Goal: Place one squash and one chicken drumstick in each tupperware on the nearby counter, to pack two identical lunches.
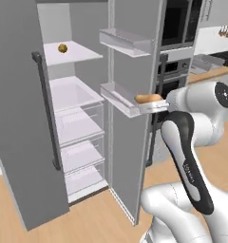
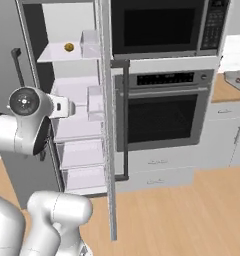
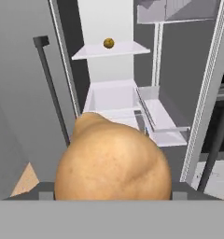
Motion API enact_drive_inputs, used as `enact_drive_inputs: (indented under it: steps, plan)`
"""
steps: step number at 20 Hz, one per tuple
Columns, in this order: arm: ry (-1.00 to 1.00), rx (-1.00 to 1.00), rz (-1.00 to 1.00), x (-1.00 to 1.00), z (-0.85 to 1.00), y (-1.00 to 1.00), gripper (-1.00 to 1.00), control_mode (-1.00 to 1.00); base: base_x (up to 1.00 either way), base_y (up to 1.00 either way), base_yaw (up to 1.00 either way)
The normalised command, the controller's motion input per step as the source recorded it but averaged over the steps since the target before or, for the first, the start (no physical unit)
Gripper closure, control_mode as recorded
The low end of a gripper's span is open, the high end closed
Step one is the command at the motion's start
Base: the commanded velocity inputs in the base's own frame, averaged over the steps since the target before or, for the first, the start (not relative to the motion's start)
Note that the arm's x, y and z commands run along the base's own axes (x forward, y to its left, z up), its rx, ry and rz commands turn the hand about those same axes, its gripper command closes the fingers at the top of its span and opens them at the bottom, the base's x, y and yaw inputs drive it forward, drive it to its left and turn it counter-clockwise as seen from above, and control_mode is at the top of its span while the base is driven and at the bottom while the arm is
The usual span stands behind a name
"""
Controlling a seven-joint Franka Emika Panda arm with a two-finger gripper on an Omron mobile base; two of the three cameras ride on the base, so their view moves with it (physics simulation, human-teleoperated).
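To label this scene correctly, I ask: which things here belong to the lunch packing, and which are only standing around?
Job: tan squash, held in the gripper; counter; grey tupperware on it.
Not the job: fridge; oven; microwave.
Unclear: small golden ball on the top shelf.

- Fridge [image 1: 78, 118], grey, both doors open; white shelves and clear drawers inside.
- Left fridge door [image 1: 21, 118], grey, with a dark vertical handle [image 1: 47, 111].
- Right fridge door [image 1: 130, 142], with clear door bins [image 1: 123, 42].
- Wall oven [image 2: 164, 115], steel, dark glass, below a microwave [image 2: 162, 27].
- Pale grey cabinets [image 2: 227, 135].
- Light wooden floor [image 2: 182, 215].
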Motion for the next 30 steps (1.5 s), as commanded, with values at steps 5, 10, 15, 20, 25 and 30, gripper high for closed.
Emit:
enact_drive_inputs:
  steps: [5, 10, 15, 20, 25, 30]
  plan:
    - [0.00, 0.00, 0.00, 0.00, 0.00, 0.00, 1.00, 1.00, -0.19, -0.90, -0.57]
    - [0.00, 0.00, 0.00, 0.00, 0.00, 0.00, 1.00, 1.00, 0.06, -1.00, -0.61]
    - [0.00, 0.00, 0.00, 0.00, 0.00, 0.00, 1.00, 1.00, 0.85, -0.44, -0.42]
    - [0.00, 0.00, 0.00, 0.00, 0.00, 0.00, 1.00, 1.00, 1.00, 0.27, -0.19]
    - [0.00, 0.00, 0.00, 0.00, 0.00, 0.00, 1.00, 1.00, 1.00, 0.23, -0.19]
    - [0.00, 0.00, 0.00, 0.00, 0.00, 0.00, 1.00, 1.00, 1.00, -0.21, -0.14]
